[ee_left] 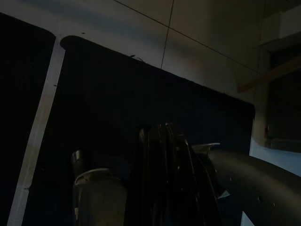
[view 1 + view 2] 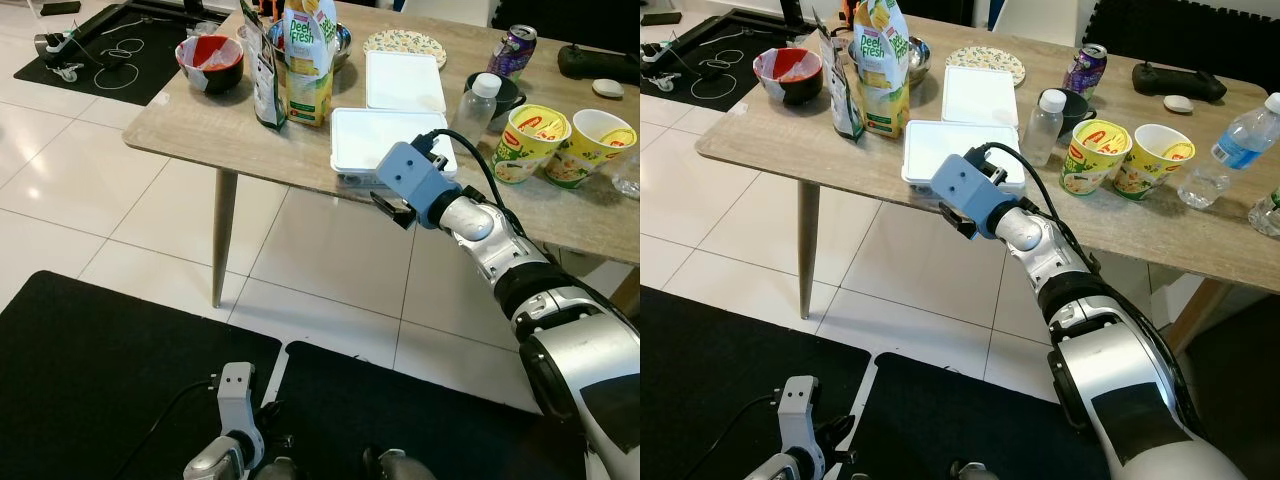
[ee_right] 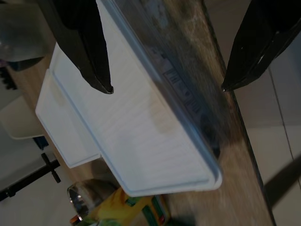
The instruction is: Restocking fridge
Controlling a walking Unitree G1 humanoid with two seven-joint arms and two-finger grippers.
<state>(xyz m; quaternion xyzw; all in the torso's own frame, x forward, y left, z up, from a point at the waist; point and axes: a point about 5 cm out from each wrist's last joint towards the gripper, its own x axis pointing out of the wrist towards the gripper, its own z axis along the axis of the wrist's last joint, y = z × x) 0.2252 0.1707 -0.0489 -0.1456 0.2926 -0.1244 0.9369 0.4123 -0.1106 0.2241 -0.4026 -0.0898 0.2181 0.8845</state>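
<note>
Tiled white floor (image 2: 300, 250), black mats (image 2: 100, 370) underfoot, pale wooden table (image 2: 180, 130) ahead, crowded with groceries. Counted on it a tall juice carton (image 2: 305, 60), a red-and-black bowl (image 2: 210, 62), a purple can (image 2: 513, 50), a small clear bottle (image 2: 475, 105), two yellow noodle cups (image 2: 530, 140) and two flat white lidded containers, one (image 2: 405, 80) behind the other.

Reached out with the right gripper (image 3: 167, 88) to the nearer container (image 2: 375, 140), which sat at the table's front edge. Found the black fingers (image 3: 84, 47) spread wide, one above the lid and one out past the table edge, the container between them but not pinched. Nothing held.

Left the left gripper (image 2: 235, 400) hanging idle, low over the mats; could not read its grip in the dark wrist view.

Judged the restocking barely begun: table full, every item apparently waiting, first pick only lined up. Remaining, by that reading: closing on the container, lifting it clear of the edge, carrying it to the fridge, then repeating for whatever else needs chilling. Noted the neighbouring bottle just beside the container as something to avoid knocking.
</note>
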